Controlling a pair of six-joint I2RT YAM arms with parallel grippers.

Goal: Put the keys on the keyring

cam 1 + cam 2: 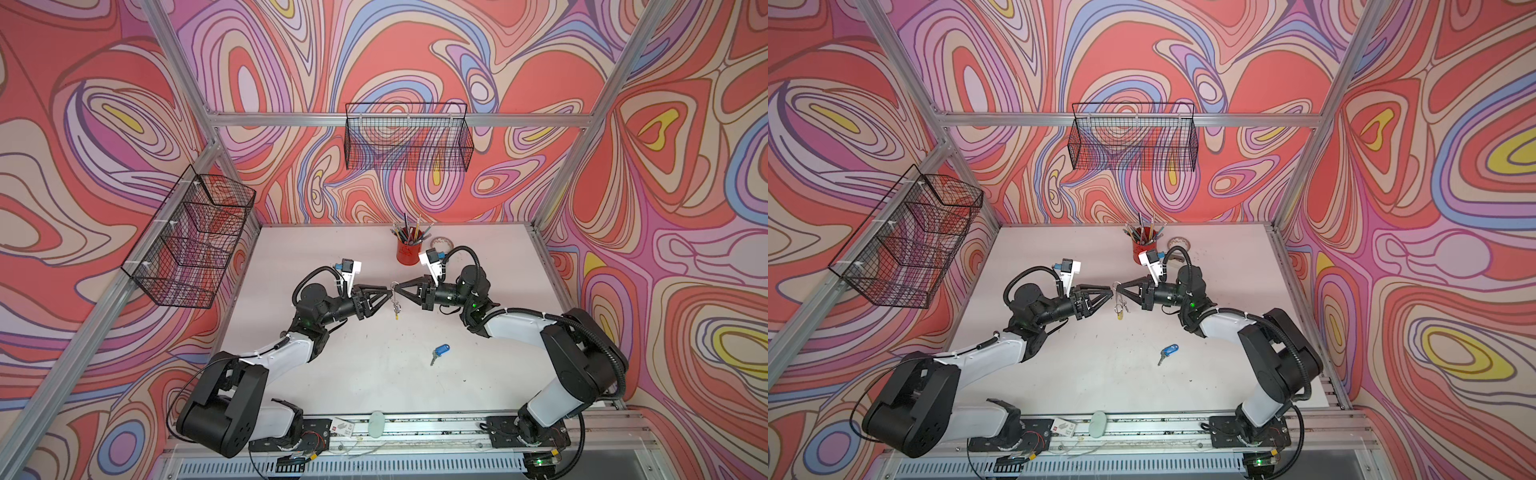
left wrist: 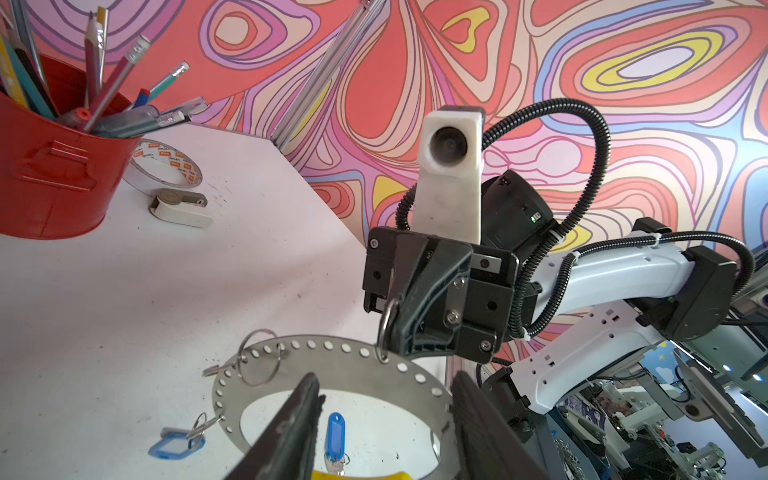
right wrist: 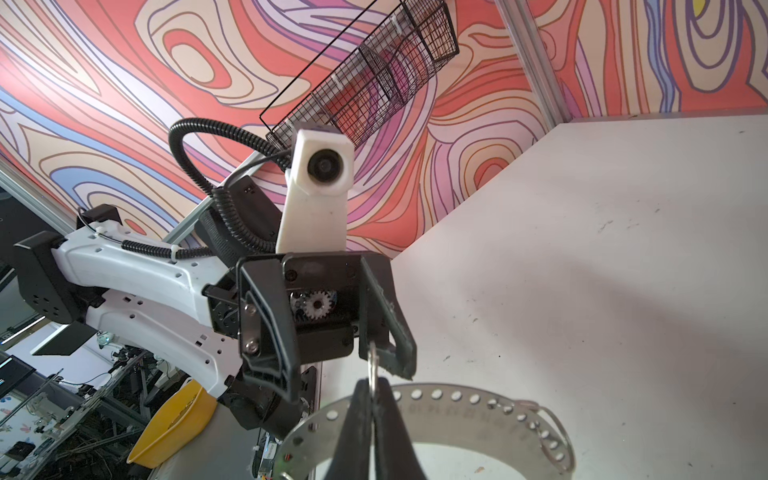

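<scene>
The keyring (image 2: 332, 361), a large hoop of flat silver metal with a row of round holes along its band, hangs above the white bench (image 1: 332, 374) between the two arms. A yellow plastic segment (image 2: 361, 475) closes its lowest part. The right gripper (image 2: 384, 353) is clenched on one small wire loop threaded through a rim hole, so it is grasping the keyring. The left gripper (image 2: 384, 380) is released, with its fingers (image 2: 299, 428) standing apart on either side of the band. A larger wire ring (image 2: 257, 357) hangs from another hole.

One small silver key with an oblong blue plastic tag (image 1: 439, 352) lies flat on the bench, well apart from the hoop and nearer the robot's base. The left wrist view shows it through the hoop's opening. A second blue-tagged key (image 2: 176, 442) sits at the hoop's outer edge with its split ring meeting the rim. It seems to be threaded there, but the overlap is too small to be sure.

In both top views the hoop shows edge-on as a thin silver sliver (image 1: 1120, 305), so its holes and that second key cannot be made out. The left wrist view cuts off most of the yellow segment, and the right wrist view (image 3: 457, 415) cuts off the hoop's lower half.
</scene>
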